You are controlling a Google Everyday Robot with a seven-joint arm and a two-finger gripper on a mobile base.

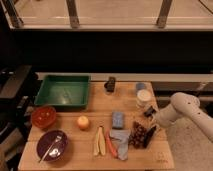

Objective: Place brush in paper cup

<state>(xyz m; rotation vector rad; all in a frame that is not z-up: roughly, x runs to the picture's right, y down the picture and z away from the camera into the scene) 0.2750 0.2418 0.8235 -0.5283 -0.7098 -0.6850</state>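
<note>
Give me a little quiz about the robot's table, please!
1. True or false: the claw is shut, just in front of the paper cup.
2. What lies in the purple bowl? A) a silvery utensil B) a toy car C) a sock
3. Fill in: the orange fruit sits in front of the green ____.
Key: 1 true; 2 A; 3 tray.

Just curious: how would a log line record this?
gripper: shut, at slim black stick brush | white cylindrical paper cup: upright, brush not inside
</note>
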